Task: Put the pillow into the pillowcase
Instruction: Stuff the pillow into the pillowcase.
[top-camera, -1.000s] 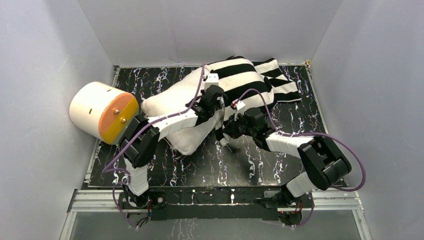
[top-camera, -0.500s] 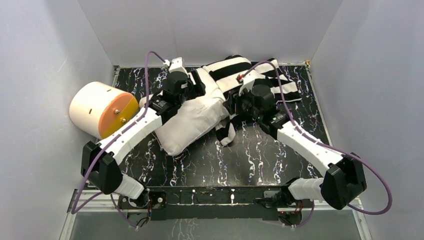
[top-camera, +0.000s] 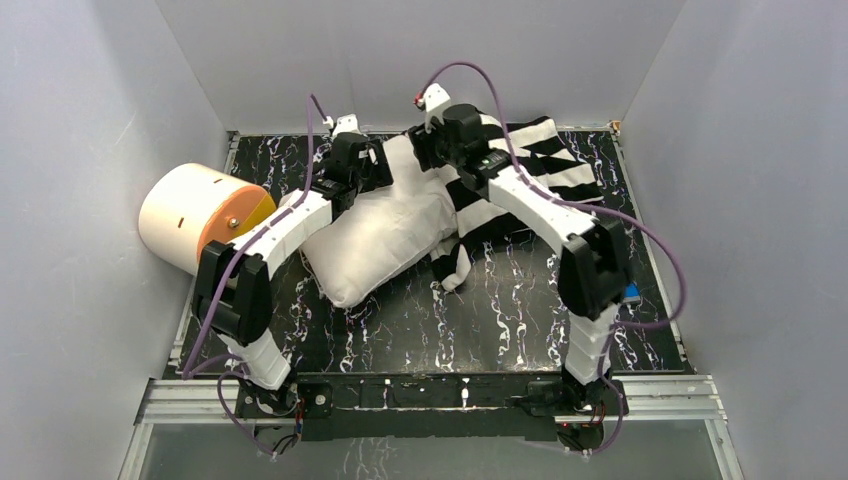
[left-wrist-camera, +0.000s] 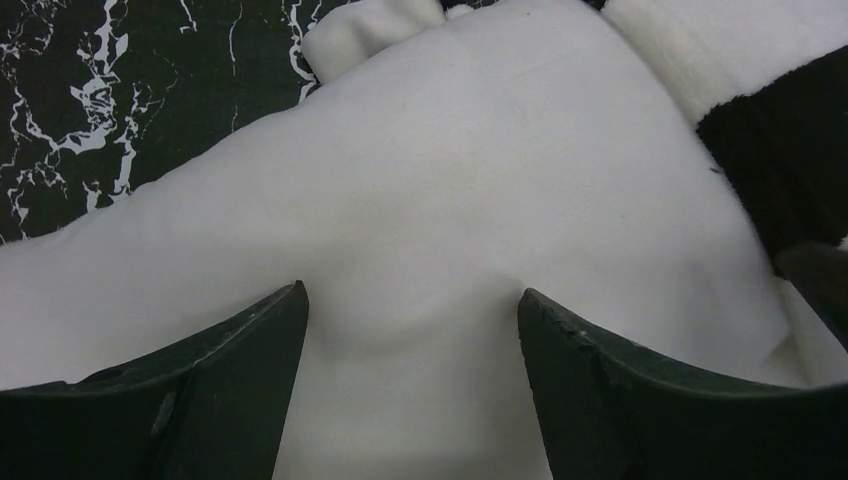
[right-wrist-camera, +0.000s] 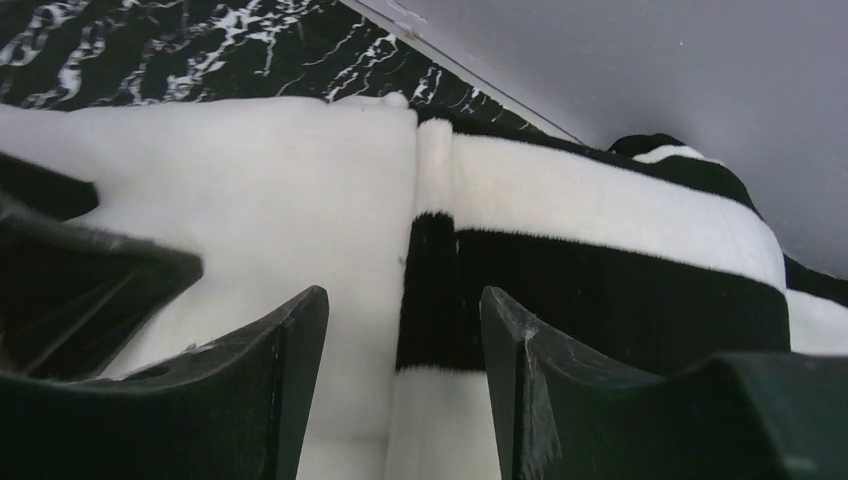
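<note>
I see the pillow (top-camera: 378, 240) lying slantwise in the far middle of the table (top-camera: 480, 320). Its far end is tucked into the mouth of the striped pillowcase (top-camera: 562, 176), which bunches toward the far right corner. My left gripper (left-wrist-camera: 411, 290) hangs spread open over bare pillow, holding nothing. My right gripper (right-wrist-camera: 403, 291) is also open, over the pillowcase hem. My right arm crosses over the stripes and hides part of them. A cream cylinder (top-camera: 195, 220) sits at the left edge, close beside the pillow's corner.
</note>
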